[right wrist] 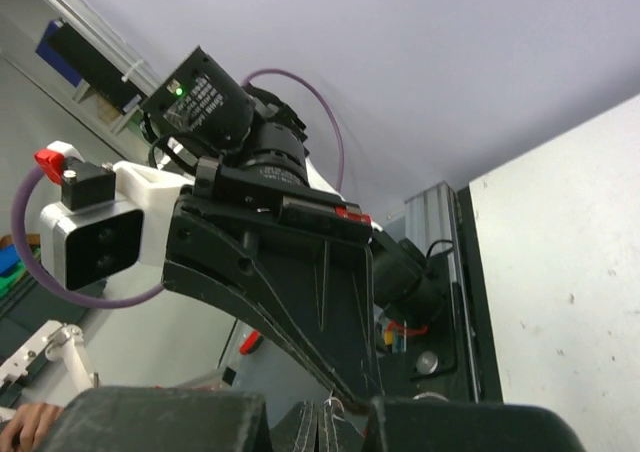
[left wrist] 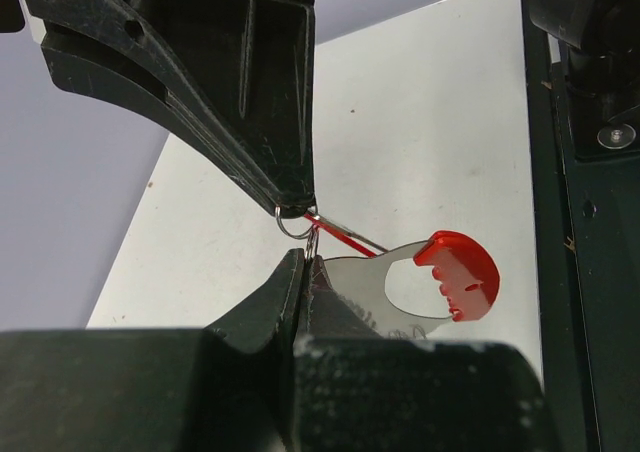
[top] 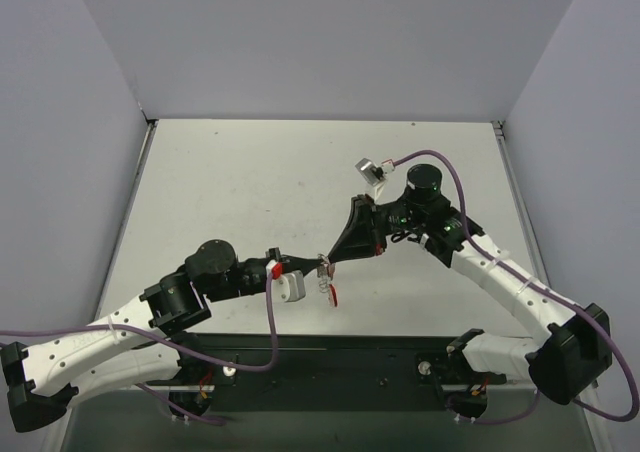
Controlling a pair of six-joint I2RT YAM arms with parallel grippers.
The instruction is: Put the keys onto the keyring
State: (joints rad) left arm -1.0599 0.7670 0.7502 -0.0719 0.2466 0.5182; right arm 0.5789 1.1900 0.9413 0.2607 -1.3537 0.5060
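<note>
Both tools were clamped shut, tip to tip. Nearest, the left tool (left wrist: 308,272) gripped the key (left wrist: 360,277) by its silver end, with the red head free. Just beyond the key, right against it, the keyring (left wrist: 340,237) was pinched in the right tool (left wrist: 300,204). Threading looked unfinished, and I couldn't tell whether the key was on the ring.

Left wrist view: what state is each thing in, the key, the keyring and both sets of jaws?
key: clamped by its silver part in the left gripper, red head sticking out free.
keyring: pinched at the tip of the right gripper; whether the key is threaded on cannot be told.
left gripper: jaws shut on the key.
right gripper: jaws shut on the keyring.
</note>
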